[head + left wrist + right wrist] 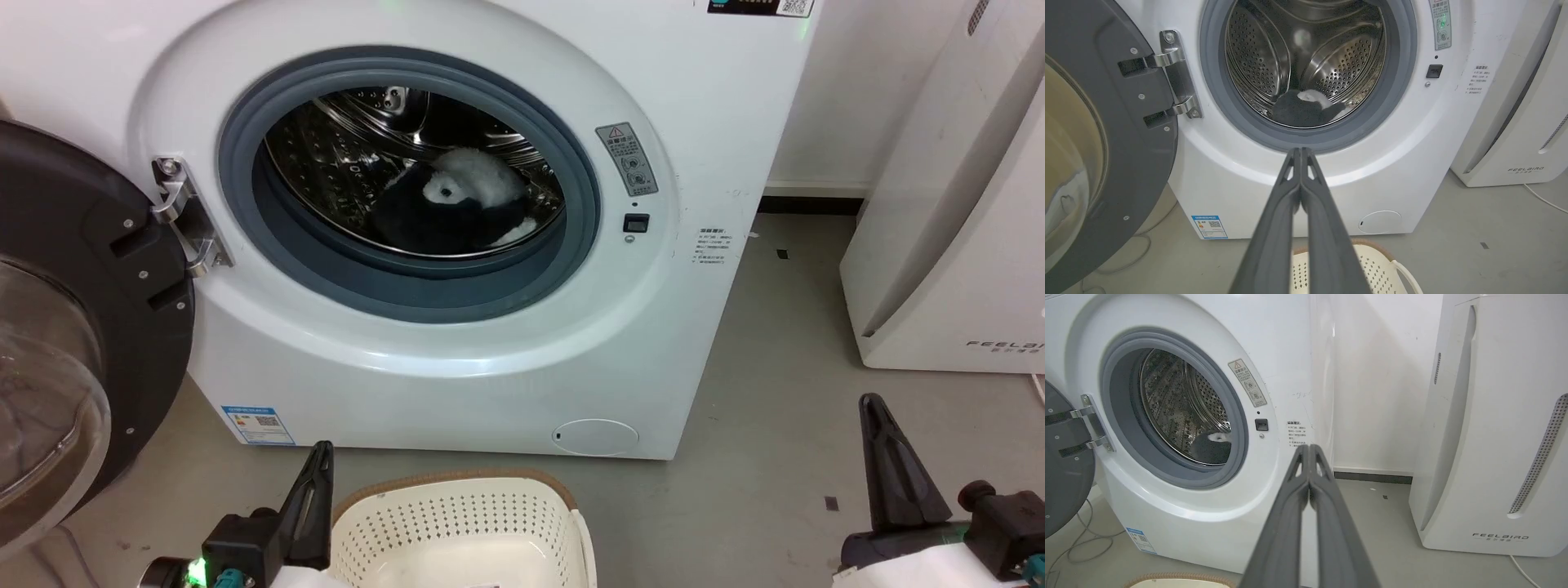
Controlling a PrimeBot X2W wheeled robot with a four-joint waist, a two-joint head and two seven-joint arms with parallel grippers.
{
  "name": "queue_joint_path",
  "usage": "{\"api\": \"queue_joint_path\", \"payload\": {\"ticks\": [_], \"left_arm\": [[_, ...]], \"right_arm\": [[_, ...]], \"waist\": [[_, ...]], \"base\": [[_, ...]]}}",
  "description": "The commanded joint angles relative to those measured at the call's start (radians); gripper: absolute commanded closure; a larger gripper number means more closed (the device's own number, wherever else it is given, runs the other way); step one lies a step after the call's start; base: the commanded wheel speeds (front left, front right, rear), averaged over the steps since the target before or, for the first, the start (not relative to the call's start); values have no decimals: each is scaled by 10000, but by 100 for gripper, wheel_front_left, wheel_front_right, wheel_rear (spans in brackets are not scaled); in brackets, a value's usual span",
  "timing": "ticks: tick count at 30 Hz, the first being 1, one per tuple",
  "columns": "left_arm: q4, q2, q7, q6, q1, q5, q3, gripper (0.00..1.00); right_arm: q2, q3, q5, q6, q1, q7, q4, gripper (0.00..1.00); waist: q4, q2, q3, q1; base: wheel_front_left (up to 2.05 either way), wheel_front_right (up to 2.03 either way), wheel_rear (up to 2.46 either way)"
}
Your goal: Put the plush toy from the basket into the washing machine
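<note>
The black-and-white plush toy [457,204] lies inside the steel drum of the white washing machine [457,359], whose dark glass door [73,327] hangs open to the left. The toy [1306,108] also shows low in the drum in the left wrist view, and as a dark lump [1212,447] in the right wrist view. The cream basket [457,523] stands on the floor before the machine, nothing visible in the part that shows. My left gripper [322,449] is shut and empty beside the basket's left rim. My right gripper [873,402] is shut and empty at the lower right.
A white FEELBIRD appliance [955,245] stands right of the machine, with grey floor [775,367] between them. A cable [1081,547] lies on the floor under the open door. A white wall [1372,396] closes the back.
</note>
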Motion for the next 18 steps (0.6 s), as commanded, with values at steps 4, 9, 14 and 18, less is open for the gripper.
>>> {"api": "queue_joint_path", "payload": {"ticks": [4, 9, 14, 18], "left_arm": [[-88, -112, 124, -69, -113, 171, 144, 100], [-119, -198, 226, -121, -139, 285, 241, 100], [-149, -284, 329, -173, -164, 399, 337, 100], [-173, -353, 410, -214, -185, 490, 415, 100]], "right_arm": [[1, 45, -151, -2, -128, 134, 54, 100], [2, 68, -201, -2, -159, 237, 72, 100], [2, 92, -251, -3, -190, 340, 90, 100], [2, 112, -292, -3, -215, 422, 105, 100]], "waist": [[-19, -1, -2, 0], [-40, -1, -5, 0], [-61, -1, -8, 0], [-78, -1, -10, 0]], "base": [[0, 0, 0], [0, 0, 0], [0, 0, 0], [0, 0, 0]]}}
